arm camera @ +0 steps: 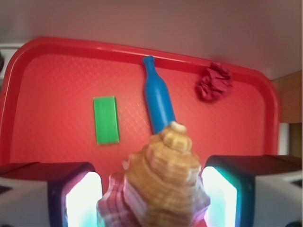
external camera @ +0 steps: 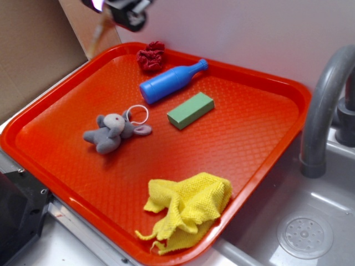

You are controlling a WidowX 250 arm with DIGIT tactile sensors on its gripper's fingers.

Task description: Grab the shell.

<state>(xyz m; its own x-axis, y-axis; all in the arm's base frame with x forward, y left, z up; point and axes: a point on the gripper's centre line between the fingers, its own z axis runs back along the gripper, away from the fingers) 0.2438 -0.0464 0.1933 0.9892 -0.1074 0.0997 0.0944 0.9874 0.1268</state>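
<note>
Already the shell sits between the two fingers of the gripper, which appear pressed against its sides in the wrist view, so it looks clamped and lifted clear of the tray; in the exterior view the gripper hangs blurred above the tray's far left corner with something tan dangling under it, probably the shell's tail. Its whorls are stepped and ridged, tan and cream with streaks lower down, a hard bumpy form that gives the pads something to bite but could pivot if held off-centre. Below on the tray's diamond-embossed orange plastic lie a smooth blue bottle angled toward the far edge, a crumpled dark red cloth near the far edge, a flat green block at the middle, a grey plush mouse toward the left edge, and a waffle-knit yellow cloth bunched at the near edge. As I judge it, the grab is essentially made.
</note>
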